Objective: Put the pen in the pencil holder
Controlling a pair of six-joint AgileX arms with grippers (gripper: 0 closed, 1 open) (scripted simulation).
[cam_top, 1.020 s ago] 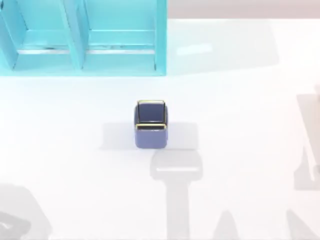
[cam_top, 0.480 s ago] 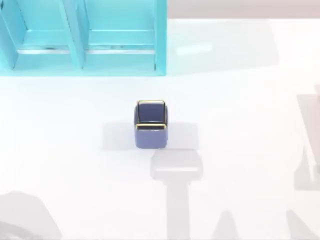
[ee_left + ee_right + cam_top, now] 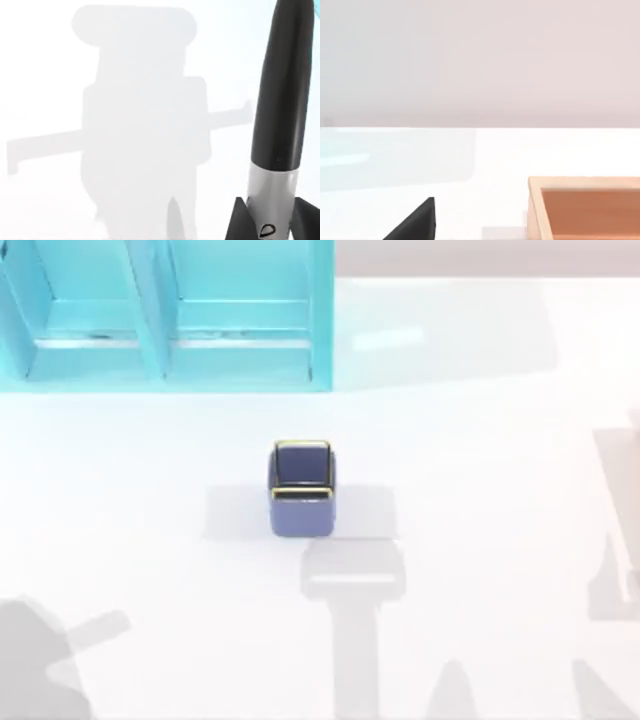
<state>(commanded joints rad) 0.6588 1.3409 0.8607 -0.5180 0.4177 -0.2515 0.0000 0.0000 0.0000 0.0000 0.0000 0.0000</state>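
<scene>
Left gripper [image 3: 267, 220] has its jaws clamped on the pen [image 3: 280, 100]; right gripper's jaws, can't tell. The pencil holder [image 3: 301, 490] sits mid-table with a small mouth, so a tilted pen could clip the rim.

white table [image 3: 480, 440], turquoise shelf unit [image 3: 165, 315]

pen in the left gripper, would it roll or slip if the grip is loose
Probably both. The pen looks round and glossy, so it may slide between the left gripper fingers. It looks stiff, and would likely roll if dropped on the table.
</scene>
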